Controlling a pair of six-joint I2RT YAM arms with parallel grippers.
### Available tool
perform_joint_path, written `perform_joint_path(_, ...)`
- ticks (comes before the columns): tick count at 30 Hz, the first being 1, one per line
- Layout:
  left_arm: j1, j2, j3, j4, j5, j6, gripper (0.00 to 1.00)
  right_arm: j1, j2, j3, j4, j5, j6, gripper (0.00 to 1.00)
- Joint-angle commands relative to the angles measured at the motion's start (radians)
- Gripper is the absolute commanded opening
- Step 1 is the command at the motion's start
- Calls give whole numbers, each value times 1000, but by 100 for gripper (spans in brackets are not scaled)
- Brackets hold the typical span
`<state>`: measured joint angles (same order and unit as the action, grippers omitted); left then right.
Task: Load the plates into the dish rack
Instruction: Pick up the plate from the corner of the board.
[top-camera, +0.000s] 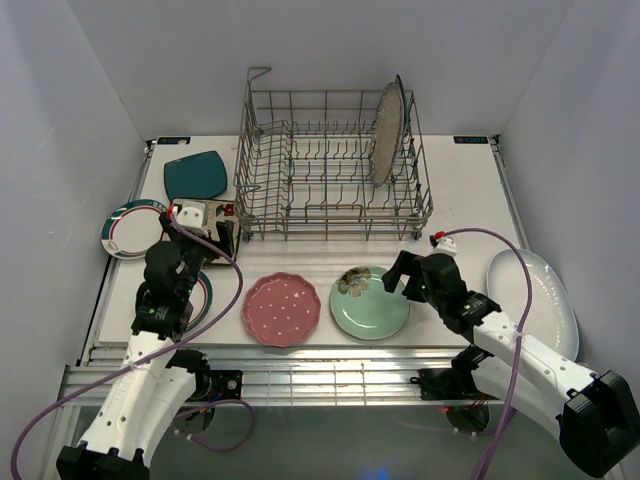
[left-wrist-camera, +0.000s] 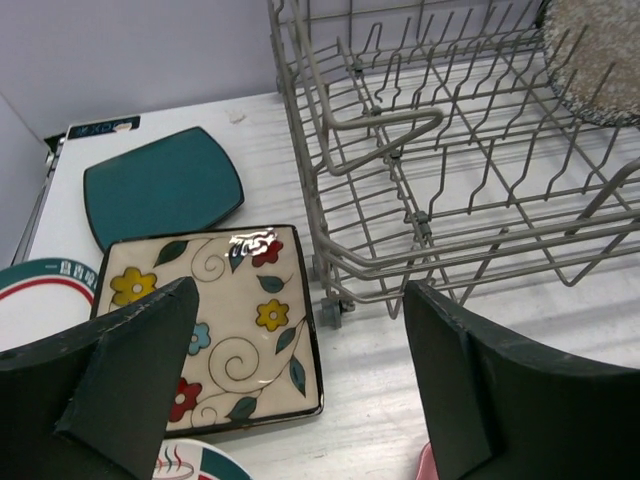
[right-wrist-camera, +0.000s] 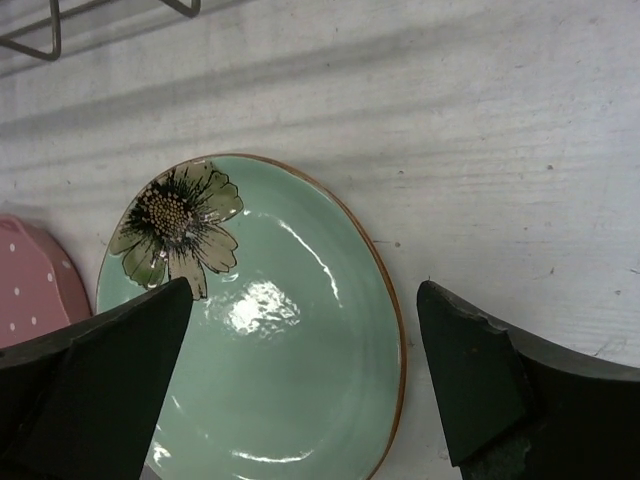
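The green plate (right-wrist-camera: 270, 340) lay flat on the table (top-camera: 470, 190) just before the dish rack (top-camera: 335, 165), the right fingers (right-wrist-camera: 480, 380) spread wide above it, empty. It looked glazed and stiff, probably slippery and breakable, best pinched at its rim. Nearer the rack's left end, the left fingers (left-wrist-camera: 120, 370) gaped wide too.

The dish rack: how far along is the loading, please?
Done: one speckled plate stands in the dish rack. In hand: nothing; left claw open above the floral square plate, right claw open above the mint green plate. Left: those, plus the pink dotted plate, teal square plate, white oval plate and rimmed round plates.
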<state>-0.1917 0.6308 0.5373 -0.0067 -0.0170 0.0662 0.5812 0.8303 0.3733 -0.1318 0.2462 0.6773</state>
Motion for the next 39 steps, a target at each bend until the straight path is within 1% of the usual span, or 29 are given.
perform_joint_path(1, 3, -3, 6, 45, 66, 55, 91, 3, -16, -42, 84, -67, -5, 95)
perform_joint_path(4, 3, 18, 0, 59, 52, 64, 87, 3, -33, -68, 87, -81, -2, 94)
perform_joint_path(6, 3, 27, 1, 57, 37, 67, 87, 3, -51, -77, 78, -78, 2, 94)
perform_joint_path(8, 3, 30, 7, 48, 42, 76, 90, 3, -68, -97, 78, -81, 5, 94)
perform_joint_path(10, 3, 20, -5, 66, 32, 90, 90, 3, -89, -115, 87, -87, 8, 94)
perform_joint_path(12, 3, 12, -14, 77, 0, 98, 92, 3, -100, -126, 100, -102, 8, 94)
perform_joint_path(14, 3, 9, -13, 68, 8, 103, 93, 3, -99, -134, 104, -116, 8, 93)
perform_joint_path(15, 3, 10, -11, 54, 15, 112, 97, 3, -97, -135, 101, -114, 8, 93)
perform_joint_path(17, 3, 18, -10, 45, 15, 121, 98, 3, -96, -143, 97, -119, 8, 93)
perform_joint_path(21, 5, 36, 1, 33, 15, 118, 98, 3, -111, -171, 113, -146, 11, 88)
perform_joint_path(22, 5, 37, 3, 31, 47, 116, 98, 3, -114, -175, 116, -153, 13, 88)
perform_joint_path(29, 3, 47, 12, 22, 54, 115, 98, 3, -114, -200, 119, -182, 18, 82)
perform_joint_path(30, 3, 49, 12, 20, 54, 115, 98, 3, -117, -204, 120, -182, 22, 79)
perform_joint_path(31, 3, 47, 13, 19, 55, 113, 98, 3, -118, -218, 120, -183, 25, 78)
perform_joint_path(35, 3, 53, 18, 13, 55, 112, 98, 2, -129, -258, 167, -194, 47, 75)
perform_joint_path(36, 3, 55, 20, 13, 57, 112, 98, 3, -132, -266, 176, -200, 56, 69)
perform_joint_path(39, 3, 56, 20, 13, 68, 110, 98, 2, -140, -284, 190, -206, 57, 64)
